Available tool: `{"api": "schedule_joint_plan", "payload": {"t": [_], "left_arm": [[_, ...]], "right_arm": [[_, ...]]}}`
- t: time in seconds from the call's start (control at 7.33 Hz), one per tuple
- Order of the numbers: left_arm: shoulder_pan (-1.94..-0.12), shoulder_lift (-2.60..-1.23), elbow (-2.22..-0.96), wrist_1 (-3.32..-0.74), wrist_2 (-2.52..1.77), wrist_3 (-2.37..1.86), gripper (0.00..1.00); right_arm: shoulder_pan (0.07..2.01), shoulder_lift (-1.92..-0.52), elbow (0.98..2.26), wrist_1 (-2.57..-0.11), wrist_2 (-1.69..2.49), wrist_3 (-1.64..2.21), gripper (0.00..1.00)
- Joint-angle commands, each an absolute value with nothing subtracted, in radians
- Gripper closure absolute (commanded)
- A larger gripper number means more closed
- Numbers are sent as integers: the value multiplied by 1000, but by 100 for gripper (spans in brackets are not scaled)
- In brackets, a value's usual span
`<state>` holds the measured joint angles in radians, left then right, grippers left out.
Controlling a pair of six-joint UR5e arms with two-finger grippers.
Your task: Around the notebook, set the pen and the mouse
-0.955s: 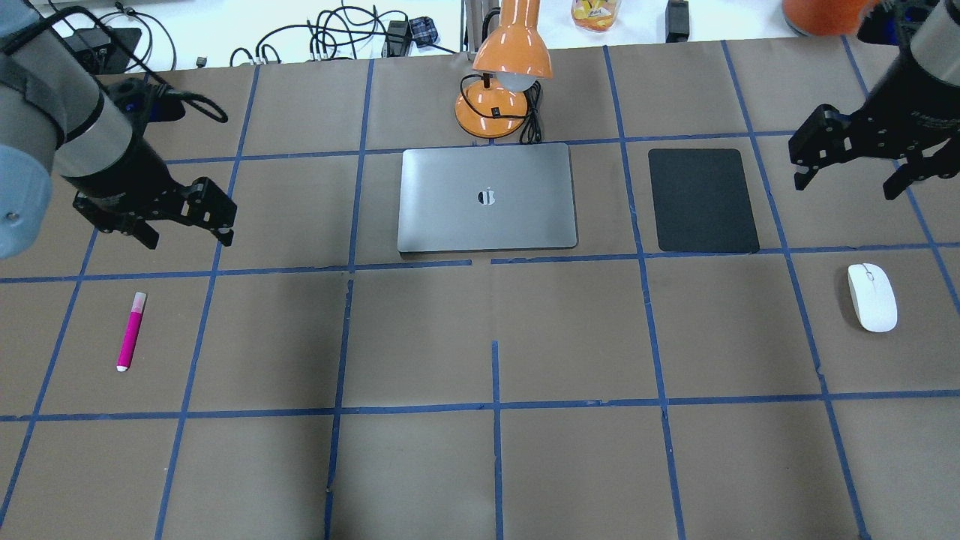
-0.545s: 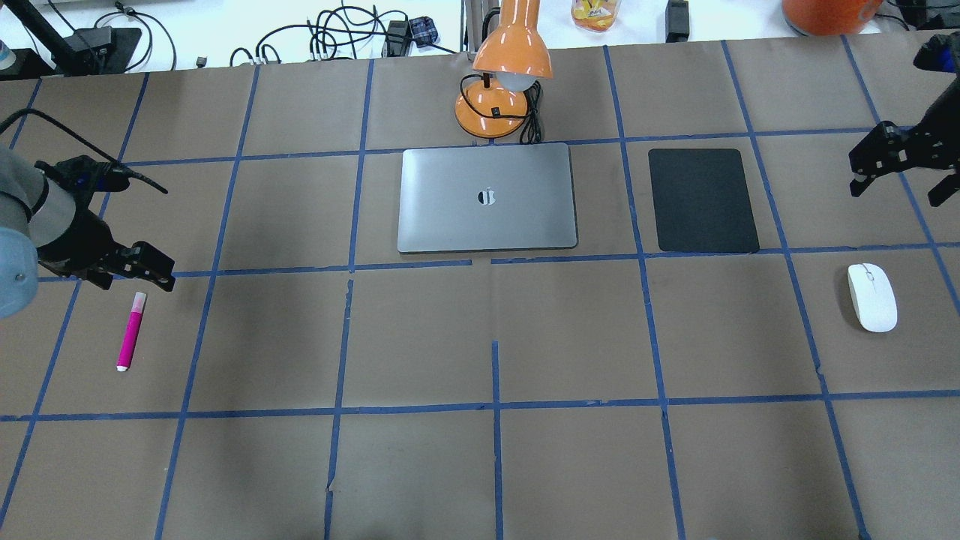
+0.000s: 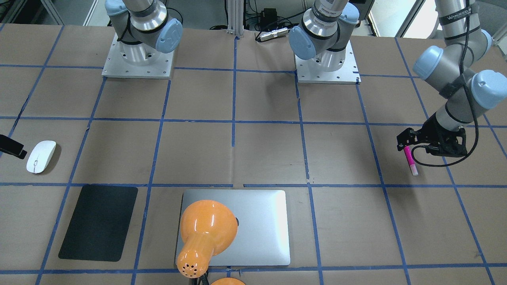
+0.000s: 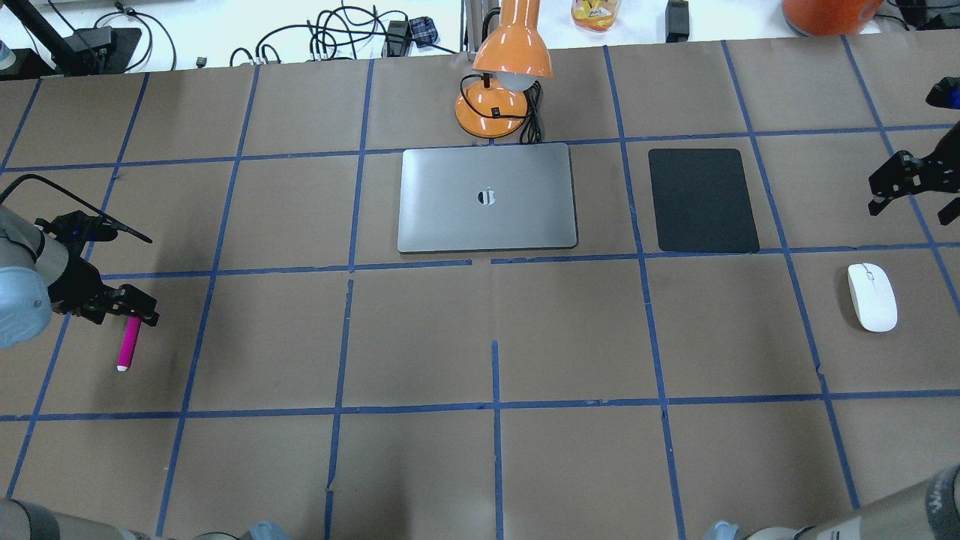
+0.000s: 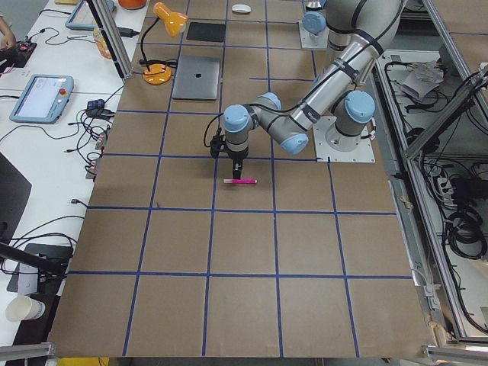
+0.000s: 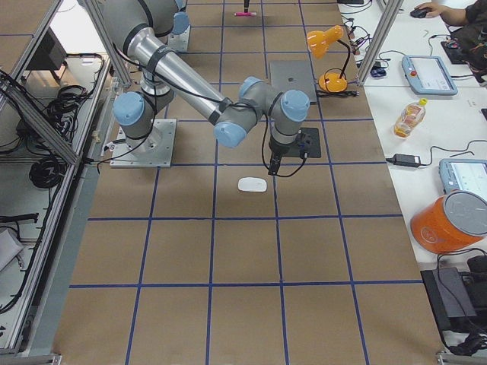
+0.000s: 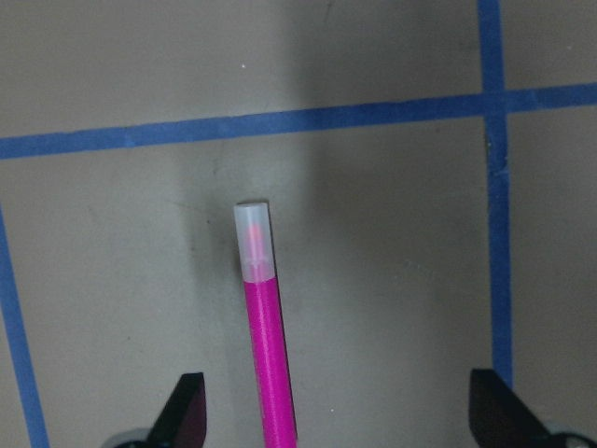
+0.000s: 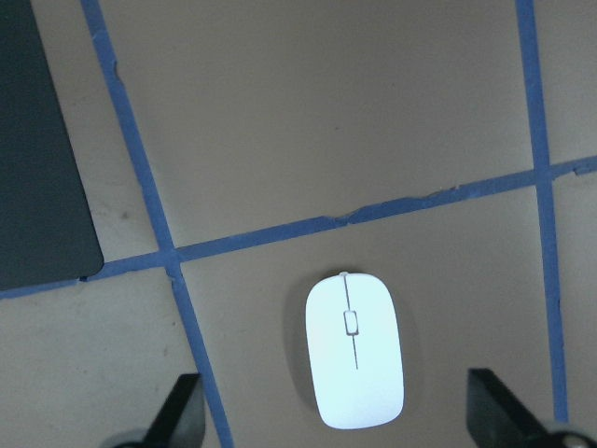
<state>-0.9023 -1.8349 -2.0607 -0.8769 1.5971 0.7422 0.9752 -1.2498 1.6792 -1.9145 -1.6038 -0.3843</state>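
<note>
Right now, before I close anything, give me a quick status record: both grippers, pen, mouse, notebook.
left gripper: open, low over the pen, straddling it, not closed on it
right gripper: open, raised near the mouse, holding nothing
pen: flat on the table, far out to the left of the notebook
mouse: flat on the table, far right, nearer the robot than the black mat
notebook: closed, centre, by the orange lamp
task: neither item placed yet

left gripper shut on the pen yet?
No: in the left wrist view the left gripper has its fingers wide apart, either side of the pen, clear of it.
</note>
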Motion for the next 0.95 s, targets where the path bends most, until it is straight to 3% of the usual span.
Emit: {"api": "schedule_joint_plan", "payload": {"t": [0.0,0.14,0.27,0.41,0.55,0.82], "left_arm": [[-894,-1890,-2059,-812,1597,747,0],[-893,-1907,-2060,-796,1595,747,5],[-893,-1910,-2060,-781,1595,746,33],[-893,-1910,-2060,-781,1595,746,70],[-893,-1908,-2062,-781,1595,746,97],[-893,-1908,-2068,-779,1595,735,100]], "right_arm": [[966,-1175,1681,-1976,-1612,-397,0],[966,-1163,1704,-1992,-1650,-397,0],[966,-1161,1748,-2043,-1652,-402,0],[966,-1161,1791,-2069,-1649,-440,0],[966,-1161,1827,-2107,-1652,-465,0],[968,-1149,1842,-2122,-1657,-466,0]]}}
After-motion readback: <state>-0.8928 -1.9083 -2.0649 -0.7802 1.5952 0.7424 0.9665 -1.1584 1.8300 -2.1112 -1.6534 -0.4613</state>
